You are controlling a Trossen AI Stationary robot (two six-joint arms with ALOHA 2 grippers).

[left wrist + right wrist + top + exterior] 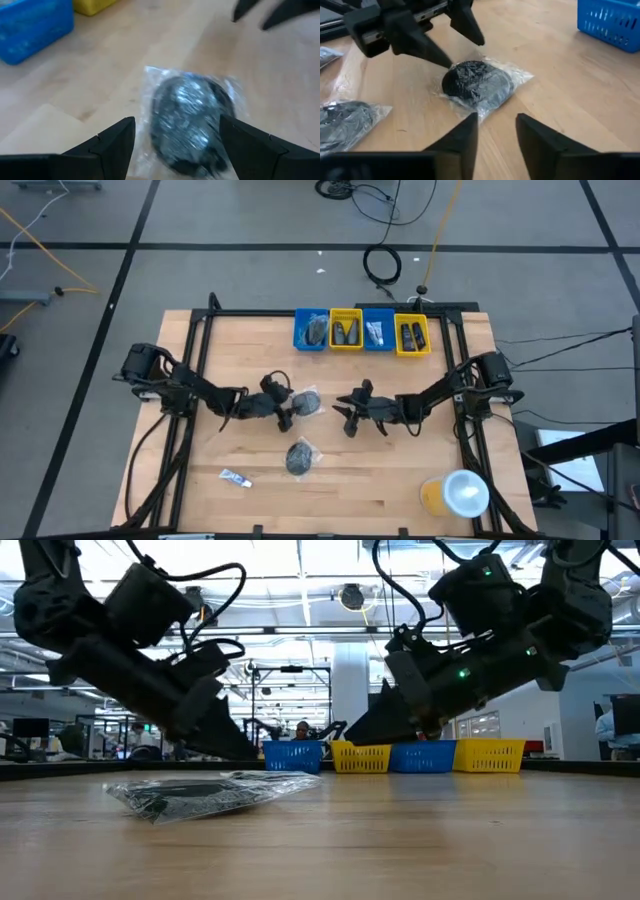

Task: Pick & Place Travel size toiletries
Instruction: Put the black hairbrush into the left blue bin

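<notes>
Toward the left front of the counter (330, 490) lies a small white tube (236, 477), its long axis running roughly left to right and slightly slanted, well apart from everything else. Just right of it, nearer the middle, sits a clear-wrapped dark round piece (299, 457) in open wood with room on all sides.

Above that, the left gripper (285, 406) reaches in from the left edge, its fingers (116, 142) spread wide and empty, one on either side of a second wrapped round piece (308, 401) without clearly touching it. This piece is a dark disc in crinkled clear film; being round, it has no evident long axis, though the wrapper's corners stick out past it. In the low view a wrapped piece (205, 792) lies flat on the wood, and which of the two it is cannot be told.

Right of centre, the right gripper (352, 416) faces the left one across that same piece, its fingers (465, 137) parted with a narrow gap and nothing between them, short of the wrapper's edge.

Along the back edge stand four small bins in a row: blue bin (311, 330), yellow bin (345, 330), second blue bin (378, 330), second yellow bin (411, 335), the second blue one holding something whitish and the others dark items too small to identify. At the right front corner stands a yellow cup (455, 494) with a white lid.
</notes>
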